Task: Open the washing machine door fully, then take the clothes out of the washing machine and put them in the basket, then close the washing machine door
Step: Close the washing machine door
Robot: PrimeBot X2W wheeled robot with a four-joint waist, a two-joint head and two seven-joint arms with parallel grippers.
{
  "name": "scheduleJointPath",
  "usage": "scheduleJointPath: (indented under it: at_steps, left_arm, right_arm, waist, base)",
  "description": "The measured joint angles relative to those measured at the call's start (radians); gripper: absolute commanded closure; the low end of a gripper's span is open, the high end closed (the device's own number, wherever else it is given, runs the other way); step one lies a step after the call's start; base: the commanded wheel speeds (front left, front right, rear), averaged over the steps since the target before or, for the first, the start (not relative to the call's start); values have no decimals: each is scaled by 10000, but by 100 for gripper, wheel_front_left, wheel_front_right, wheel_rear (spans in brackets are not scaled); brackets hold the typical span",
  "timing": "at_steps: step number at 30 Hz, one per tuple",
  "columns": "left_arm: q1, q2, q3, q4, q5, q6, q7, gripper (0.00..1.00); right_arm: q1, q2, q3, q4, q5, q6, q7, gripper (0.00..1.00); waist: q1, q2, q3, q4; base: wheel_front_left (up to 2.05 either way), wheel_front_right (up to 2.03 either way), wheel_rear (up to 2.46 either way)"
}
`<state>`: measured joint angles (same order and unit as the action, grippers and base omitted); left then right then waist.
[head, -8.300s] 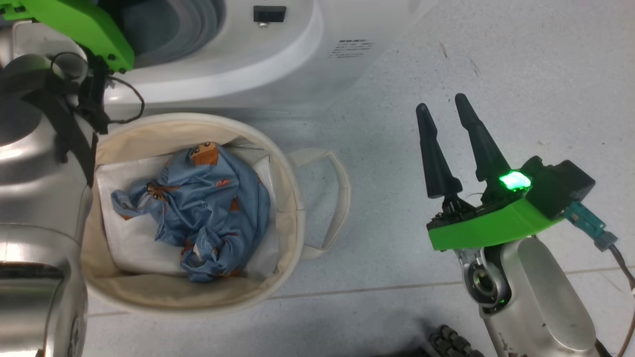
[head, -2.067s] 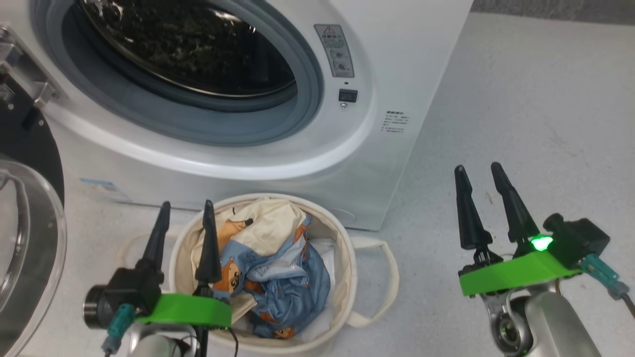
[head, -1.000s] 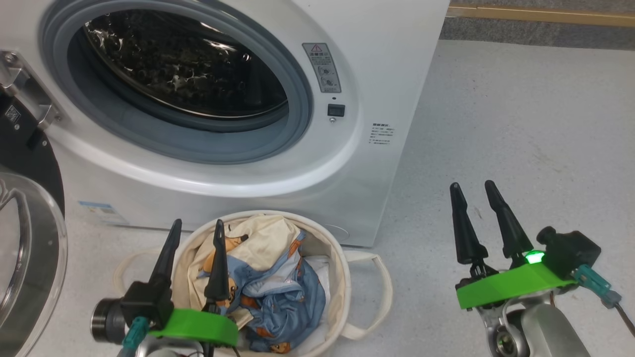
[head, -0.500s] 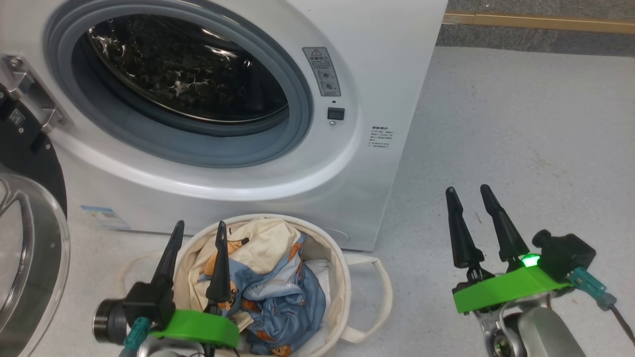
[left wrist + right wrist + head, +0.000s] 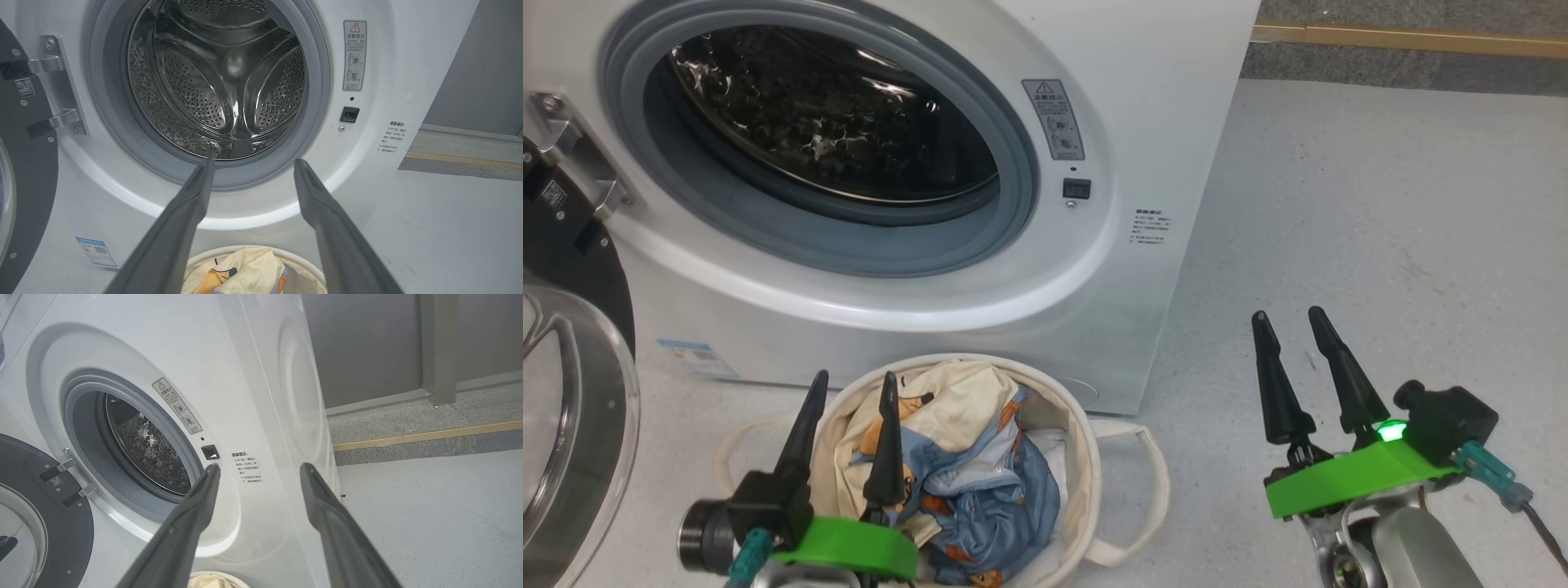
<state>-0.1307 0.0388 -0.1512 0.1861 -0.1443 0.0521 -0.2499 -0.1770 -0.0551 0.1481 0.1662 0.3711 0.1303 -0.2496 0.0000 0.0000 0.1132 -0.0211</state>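
- The washing machine door (image 5: 580, 392) hangs open at 9 o'clock of the washing machine (image 5: 1160, 98).
- The basket (image 5: 1086, 474) sits at 6 o'clock of it, with the bear clothes (image 5: 980, 482) inside.
- The left gripper (image 5: 855, 376), fingers apart, is over the basket's 9 o'clock rim.
- The right gripper (image 5: 1287, 312), fingers apart, is at the basket's 3 o'clock.
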Motion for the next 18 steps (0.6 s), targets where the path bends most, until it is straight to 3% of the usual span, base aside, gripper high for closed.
scheduleJointPath:
  at_steps: [11, 18]
  left_arm:
    - [39, 2, 8, 115, -401, 8, 0, 0]
    - [-13, 0, 0, 117, -527, -6, 0, 0]
  right_arm:
    - [-2, 0, -19, -8, 0, 0, 0, 0]
    - [-6, -2, -71, -12, 0, 0, 0, 0]
  waist:
    - [0, 0, 232, 31]
    - [0, 0, 319, 66]
  base:
    - [-3, 2, 1]
    - [-100, 46, 54]
